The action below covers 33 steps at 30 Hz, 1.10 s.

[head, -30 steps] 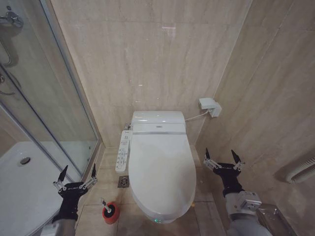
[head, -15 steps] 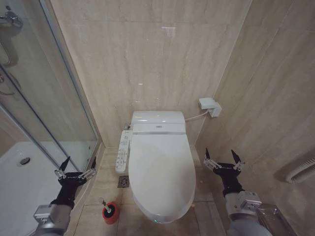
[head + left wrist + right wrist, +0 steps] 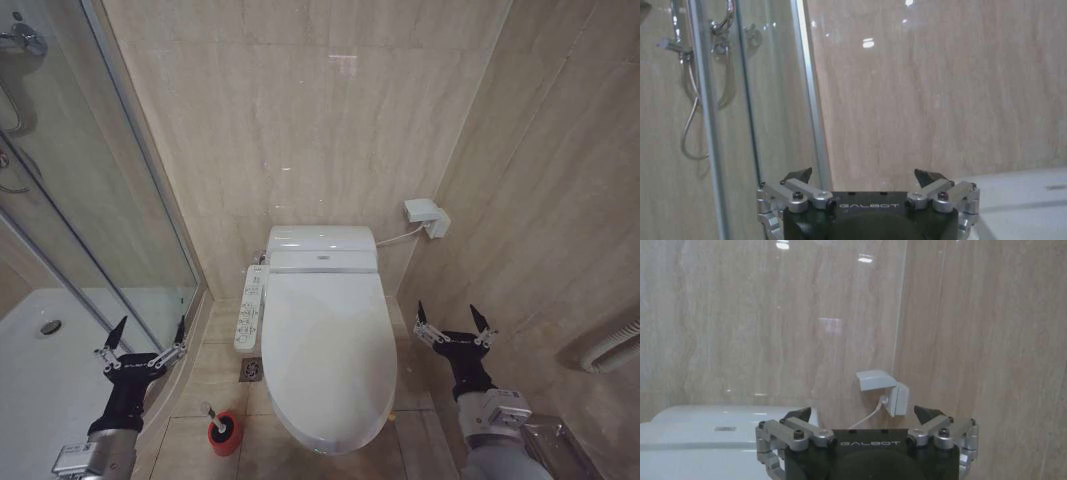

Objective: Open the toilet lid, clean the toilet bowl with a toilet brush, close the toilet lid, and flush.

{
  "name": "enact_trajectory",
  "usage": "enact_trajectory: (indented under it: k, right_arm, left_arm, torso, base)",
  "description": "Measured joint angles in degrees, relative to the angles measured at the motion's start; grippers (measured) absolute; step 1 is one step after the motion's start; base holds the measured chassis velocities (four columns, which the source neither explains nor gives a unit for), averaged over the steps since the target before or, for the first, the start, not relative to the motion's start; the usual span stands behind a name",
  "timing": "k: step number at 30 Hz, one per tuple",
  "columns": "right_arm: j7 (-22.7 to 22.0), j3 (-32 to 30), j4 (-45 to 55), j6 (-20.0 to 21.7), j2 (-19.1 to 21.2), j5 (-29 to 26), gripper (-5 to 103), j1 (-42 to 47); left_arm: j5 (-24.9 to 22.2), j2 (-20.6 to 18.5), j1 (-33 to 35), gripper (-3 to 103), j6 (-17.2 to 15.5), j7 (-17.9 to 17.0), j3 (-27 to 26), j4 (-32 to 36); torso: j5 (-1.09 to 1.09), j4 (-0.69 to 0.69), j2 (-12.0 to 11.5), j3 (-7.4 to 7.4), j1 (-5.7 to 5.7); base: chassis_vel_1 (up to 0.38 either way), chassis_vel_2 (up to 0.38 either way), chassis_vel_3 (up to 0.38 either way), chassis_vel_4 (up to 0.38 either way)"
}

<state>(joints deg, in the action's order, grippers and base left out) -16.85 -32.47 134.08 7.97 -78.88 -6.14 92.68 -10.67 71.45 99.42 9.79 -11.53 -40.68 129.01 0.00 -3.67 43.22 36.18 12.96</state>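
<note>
The toilet lid (image 3: 328,350) lies flat and shut over the toilet bowl (image 3: 322,437), so nothing of the task is done yet, and the risks start with that big glossy cover: it looks slick and offers only a thin edge, so jaws hooking it from the side could slip off and let it drop back with a bang. Next risk down, the glass shower door (image 3: 100,200) stands close beside the left arm, and a wide swing there could knock it. The button panel (image 3: 248,307) sits tight against the bowl's left flank, easy to press by accident. Smallest of all, the toilet brush (image 3: 213,414) stands in its red cup holder (image 3: 225,433) on the floor just left of the bowl's front, light enough to tip over. As for pose, the left gripper (image 3: 141,343) hovers low, jaws spread wide and empty, pointing up along the shower frame. The right gripper (image 3: 455,326) hangs right of the bowl near the wall, jaws equally wide, holding nothing.
</note>
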Motion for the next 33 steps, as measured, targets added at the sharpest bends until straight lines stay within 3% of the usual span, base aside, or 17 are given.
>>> enact_trajectory:
  k: [11, 23, 33]
  right_arm:
    - [0.0, 0.0, 0.0, 0.0, 0.0, 0.0, 100, 0.0]
    - [0.0, 0.0, 0.0, 0.0, 0.0, 0.0, 100, 0.0]
    - [0.0, 0.0, 0.0, 0.0, 0.0, 0.0, 100, 0.0]
  left_arm:
    - [0.89, 1.67, 0.14, 100, 0.55, -0.16, 1.44, -0.96]
    - [0.75, 1.68, -0.77, 100, -1.6, -0.66, 1.82, -1.85]
    - [1.24, 1.92, -1.04, 100, -0.67, 0.39, 2.46, -2.99]
  torso:
    - [0.0, 0.0, 0.0, 0.0, 0.0]
    - [0.0, 0.01, 0.0, 0.0, 0.0]
    - [0.0, 0.0, 0.0, 0.0, 0.0]
  base:
    - [0.0, 0.0, 0.0, 0.0]
    - [0.0, 0.0, 0.0, 0.0]
    - [0.0, 0.0, 0.0, 0.0]
